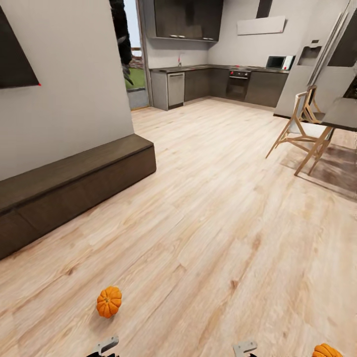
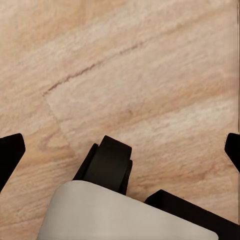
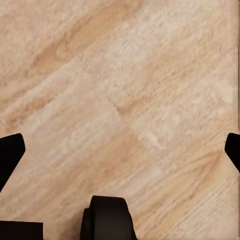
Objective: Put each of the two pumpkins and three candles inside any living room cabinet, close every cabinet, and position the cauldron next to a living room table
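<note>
- Left gripper [image 2: 120, 150] and right gripper [image 3: 120, 150]: black fingertips spread wide over pale wood-plank floor [image 1: 223, 223], holding nothing.
- Small ribbed orange pumpkin [image 1: 109, 301]: near left on the floor; likely light, rigid, rounded; grasp across its ribs.
- Second orange pumpkin [image 1: 326, 351]: near right.
- Long low dark-brown cabinet [image 1: 74, 188]: left, fronts appearing closed.

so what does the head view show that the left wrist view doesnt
The head view alone has two pumpkins on the floor, one near the left arm and one at the bottom right edge, plus the long dark cabinet, fronts closed, against the wall and a kitchen beyond. The left wrist view alone has the robot's base with a black wheel. Both share the pale wooden floor.
</note>
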Controlling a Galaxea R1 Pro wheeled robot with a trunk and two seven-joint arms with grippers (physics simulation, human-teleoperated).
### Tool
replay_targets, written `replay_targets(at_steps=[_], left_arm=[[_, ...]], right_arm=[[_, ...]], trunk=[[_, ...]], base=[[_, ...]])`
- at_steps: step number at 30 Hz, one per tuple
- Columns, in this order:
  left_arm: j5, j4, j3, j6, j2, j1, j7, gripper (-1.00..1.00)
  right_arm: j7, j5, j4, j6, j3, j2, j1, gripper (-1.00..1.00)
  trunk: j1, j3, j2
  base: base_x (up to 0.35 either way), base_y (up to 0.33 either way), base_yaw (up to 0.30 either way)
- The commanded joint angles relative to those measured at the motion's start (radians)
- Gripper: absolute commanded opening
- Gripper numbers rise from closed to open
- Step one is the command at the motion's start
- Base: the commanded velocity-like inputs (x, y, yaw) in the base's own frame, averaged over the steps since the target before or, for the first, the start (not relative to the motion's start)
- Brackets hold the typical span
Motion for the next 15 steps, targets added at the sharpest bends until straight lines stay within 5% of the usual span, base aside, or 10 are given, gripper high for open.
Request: replay_targets(at_steps=[1, 15], left_arm=[[0.000, 0.000, 0.000, -0.001, 0.000, 0.000, 0.000, 1.00], [0.000, -0.001, 0.000, -0.003, -0.001, 0.000, 0.000, 1.00]], right_arm=[[0.000, 0.000, 0.000, 0.000, 0.000, -0.001, 0.000, 1.00], [0.001, -0.006, -0.002, 0.000, -0.005, 0.000, 0.000, 1.00]], trunk=[[0.000, 0.000, 0.000], [0.000, -0.004, 0.000]], base=[[0.015, -0.007, -0.236], [0.002, -0.001, -0.276]])
